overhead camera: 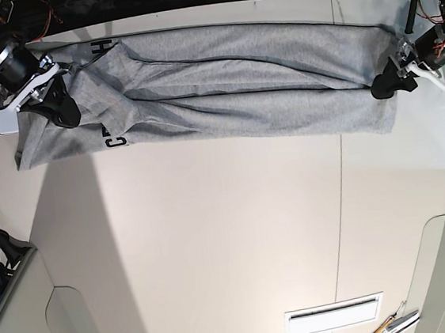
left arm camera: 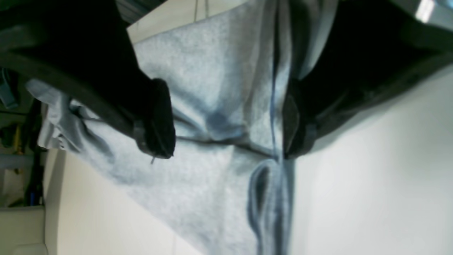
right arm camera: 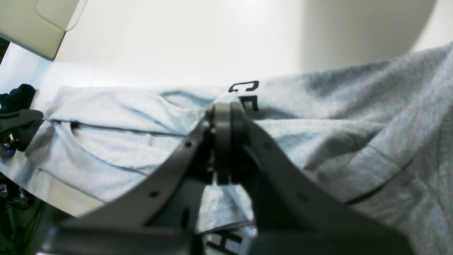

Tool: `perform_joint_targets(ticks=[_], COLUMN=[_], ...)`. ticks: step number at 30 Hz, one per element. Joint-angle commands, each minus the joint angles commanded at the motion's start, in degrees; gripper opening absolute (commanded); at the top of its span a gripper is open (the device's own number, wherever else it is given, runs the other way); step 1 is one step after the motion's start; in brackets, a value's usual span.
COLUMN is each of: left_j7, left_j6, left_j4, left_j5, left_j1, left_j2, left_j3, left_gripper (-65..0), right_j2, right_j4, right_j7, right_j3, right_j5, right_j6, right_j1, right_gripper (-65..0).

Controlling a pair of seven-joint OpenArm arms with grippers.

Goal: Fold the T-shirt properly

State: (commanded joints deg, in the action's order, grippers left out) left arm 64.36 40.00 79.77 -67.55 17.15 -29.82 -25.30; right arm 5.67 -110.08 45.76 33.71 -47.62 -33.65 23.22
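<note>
Shirt point(overhead camera: 222, 87) lies as long band across far part of table point(overhead camera: 214, 239), long axis going side to side in base view, w/ right gripper point(overhead camera: 64, 111) at its one end and left gripper point(overhead camera: 384, 86) at the other, so each arm is at own end and fold must go along this axis. Right jaws are clenched on the cloth near the print; left jaws stand apart w/ cloth between, not pinched. Black letters are only partly readable: "C", "H", maybe "E".
</note>
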Motion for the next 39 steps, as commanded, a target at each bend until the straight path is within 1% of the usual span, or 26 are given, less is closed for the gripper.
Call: perform_joint_targets(ticks=[3,4,5,7,8,9,10,11,13,17,21,26,31,35,38,39], left_j7=[-1.1,-1.5,-1.6,-1.8,-2.5,-3.6,-4.8,-5.7,-5.8,-5.8,-5.4,-5.7,-6.4,-7.7,-9.1,-9.6], left_j6=[0.0,0.0,0.0,0.0,0.0,0.0,0.0,0.0,0.0,0.0,0.0,0.0,0.0,0.0,0.0,0.0], left_j4=[0.0,0.0,0.0,0.0,0.0,0.0,0.0,0.0,0.0,0.1,0.2,0.4,0.4,0.4,0.4,0.4], left_j5=[0.1,0.1,0.1,0.1,0.1,0.1,0.2,0.8,3.0,6.8,7.8,11.5,16.8,23.9,27.2,27.6], left_j1=[0.0,-0.1,-0.2,-0.2,-0.2,-0.2,-0.2,-0.5,-1.9,-4.4,-6.8,-10.4,-15.5,-19.6,-21.4,-21.5], left_j2=[0.1,0.2,0.2,0.4,0.5,0.5,0.5,0.5,0.5,0.4,0.4,-0.6,-0.9,-0.9,-2.3,-3.0], left_j3=[1.1,1.1,1.1,1.1,1.1,1.1,1.1,1.1,1.1,1.1,0.8,0.5,0.5,0.5,0.5,0.5], left_gripper=[-18.2,-20.8,-26.4,-45.3,-52.8,-57.1,-59.7,-61.3,-65.0,-65.0,-65.0,-65.0,-65.0,-65.0,-65.0,-65.0], right_j2=[0.0,0.0,0.0,0.0,0.0,0.0,0.0,0.0,0.0,0.0,0.0,0.0,0.0,0.0,0.0,0.0], right_j4=[0.0,0.0,0.0,0.0,0.0,0.0,0.0,0.0,0.0,0.0,0.0,-0.1,-0.1,-0.1,-0.1,-0.1], right_j7=[0.2,0.2,0.2,0.3,0.4,0.4,0.4,0.4,0.4,0.4,0.5,0.6,1.0,1.9,2.2,2.7], right_j3=[0.0,0.0,0.0,0.0,0.0,0.0,0.0,0.0,0.0,0.0,0.0,0.3,1.6,3.5,5.4,6.2], right_j5=[0.0,0.0,0.0,0.0,0.0,0.0,-0.2,-0.6,-1.1,-1.5,-2.1,-3.1,-4.5,-5.4,-5.9,-6.6], right_j6=[0.00,0.00,0.00,0.00,0.00,0.00,0.00,0.00,0.00,0.00,0.00,-0.04,-0.22,-0.24,-0.24,-0.26], right_j1=[0.0,0.0,0.0,0.0,0.0,0.0,0.0,0.0,0.0,0.0,0.0,0.0,0.0,0.0,0.0,0.0], right_gripper=[-65.0,-65.0,-65.0,-65.0,-65.0,-65.0,-65.0,-65.0,-65.0,-65.0,-65.0,-65.0,-65.0,-65.0,-65.0,-65.0])
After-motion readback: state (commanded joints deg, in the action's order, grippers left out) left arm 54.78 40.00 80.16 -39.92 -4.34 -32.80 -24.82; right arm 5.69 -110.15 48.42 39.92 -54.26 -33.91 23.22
